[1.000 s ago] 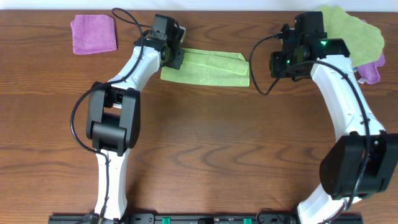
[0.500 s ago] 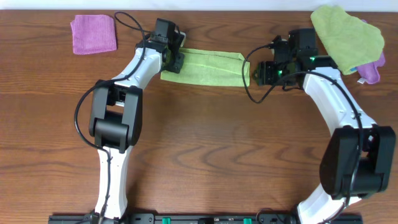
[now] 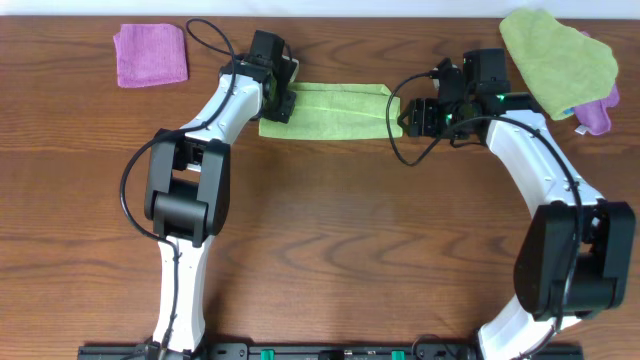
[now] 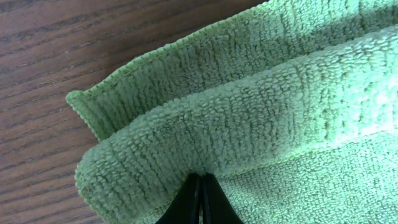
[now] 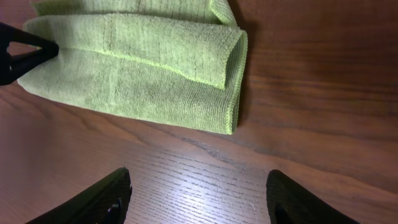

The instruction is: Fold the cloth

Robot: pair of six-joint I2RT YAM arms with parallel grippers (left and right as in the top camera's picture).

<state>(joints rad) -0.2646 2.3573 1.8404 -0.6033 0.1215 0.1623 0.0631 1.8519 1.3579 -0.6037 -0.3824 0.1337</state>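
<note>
The right arm has swung in from the far right corner of the wooden table [image 3: 330, 230] toward the middle of the far edge. Its right fingers [image 3: 410, 118] now sit just beside the right end of the bright lime-green microfibre cloth [image 3: 335, 110], where a second ago they were a little farther from it. They have also spread: in the right wrist view the right fingers [image 5: 99, 199] stand wide with only bare wood between them, the cloth [image 5: 137, 68] lying just ahead, untouched. The crumpled duller green cloth [image 3: 555, 50] in the far right corner, partly covered by that arm before, shows in full. The lime-green cloth lies much as it did, a folded strip along the far edge. The small purple cloth [image 3: 150, 55] in the far left corner has not moved.

The left arm reaches forward from the near edge, bent at the elbow, its left fingers [image 3: 283, 101] at the strip's left end. The left fingers [image 4: 193, 202] are pressed together on a rolled fold of the cloth [image 4: 249, 93].
</note>
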